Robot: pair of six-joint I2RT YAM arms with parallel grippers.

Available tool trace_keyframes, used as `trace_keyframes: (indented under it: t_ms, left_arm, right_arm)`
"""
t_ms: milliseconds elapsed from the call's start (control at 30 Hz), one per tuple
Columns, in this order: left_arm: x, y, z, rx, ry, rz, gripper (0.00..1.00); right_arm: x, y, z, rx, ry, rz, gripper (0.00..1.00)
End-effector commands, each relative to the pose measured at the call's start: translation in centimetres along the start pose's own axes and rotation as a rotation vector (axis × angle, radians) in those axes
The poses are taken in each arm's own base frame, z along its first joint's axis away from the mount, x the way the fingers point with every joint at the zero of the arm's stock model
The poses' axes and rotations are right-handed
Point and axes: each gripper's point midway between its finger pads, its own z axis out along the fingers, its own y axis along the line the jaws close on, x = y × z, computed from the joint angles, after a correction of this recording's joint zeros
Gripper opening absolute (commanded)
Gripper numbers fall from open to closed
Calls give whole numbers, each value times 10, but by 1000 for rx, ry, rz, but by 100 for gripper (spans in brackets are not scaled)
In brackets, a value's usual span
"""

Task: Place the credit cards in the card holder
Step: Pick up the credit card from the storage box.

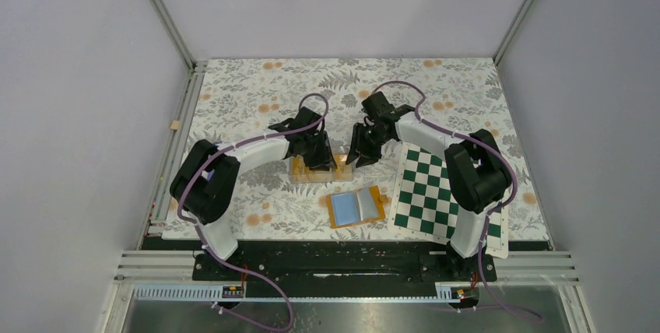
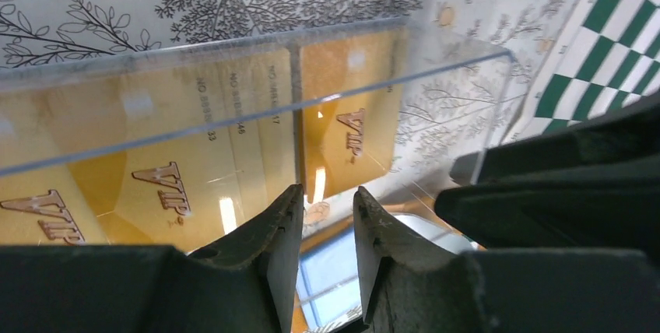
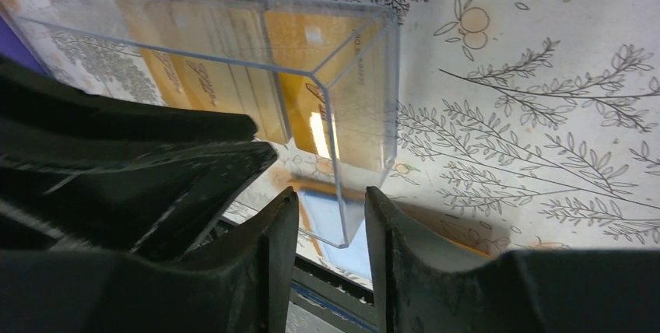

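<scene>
Several orange-yellow credit cards (image 2: 342,127) marked VIP lie flat inside a clear plastic box (image 2: 233,119); they also show in the top view (image 1: 311,171) and the right wrist view (image 3: 210,61). The card holder (image 1: 356,206) lies open in front of the box with its light-blue pockets up. My left gripper (image 2: 325,202) is open by a narrow gap and empty, just above the box's near side (image 1: 320,162). My right gripper (image 3: 331,193) is open, its fingers on either side of the box's right corner (image 3: 335,154) without touching it.
A green-and-white chequered board (image 1: 434,191) lies to the right of the card holder, partly under my right arm. The two grippers are close together over the box. The floral tablecloth (image 1: 257,99) covers the table.
</scene>
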Motion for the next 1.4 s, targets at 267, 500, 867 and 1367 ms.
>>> trace_keyframes:
  t_ms: [267, 500, 867, 1367]
  left_arm:
    - [-1, 2, 30, 1, 17, 9, 27]
    - [-2, 2, 30, -3, 9, 11, 17]
    - [-8, -5, 17, -50, -32, 70, 2]
    - [-10, -20, 9, -42, -70, 117, 0]
  right_arm:
    - [7, 12, 6, -79, 34, 17, 20]
    - [9, 11, 7, -83, 44, 14, 18]
    - [12, 10, 10, -89, 62, 13, 12]
    - [16, 9, 11, -93, 79, 14, 11]
